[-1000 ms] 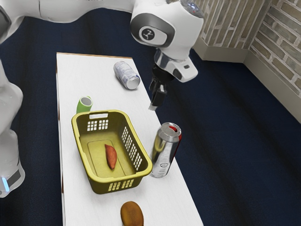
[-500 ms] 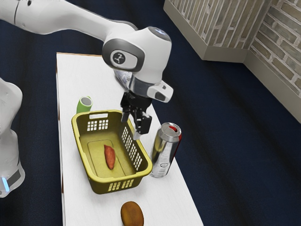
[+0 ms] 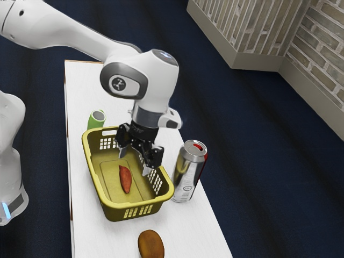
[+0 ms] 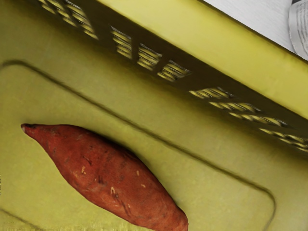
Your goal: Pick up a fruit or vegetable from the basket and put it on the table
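gripper [image 3: 134, 162] gapes over basket [image 3: 134, 204]; sweet potato [image 4: 110, 178] clears walls [image 4: 202, 83].

Indoors, a room; home, lab or office, cannot tell. Exterior view, upper right: wall [image 3: 318, 45] of grey-tan brick, some set on end, meeting at a corner; pale baseboard [image 3: 255, 61] along its foot. Dark blue floor [image 3: 258, 140], right and upper left. Centre: narrow white table [image 3: 86, 86]. White robot arm [image 3: 70, 28], upper left, leans towards lab.
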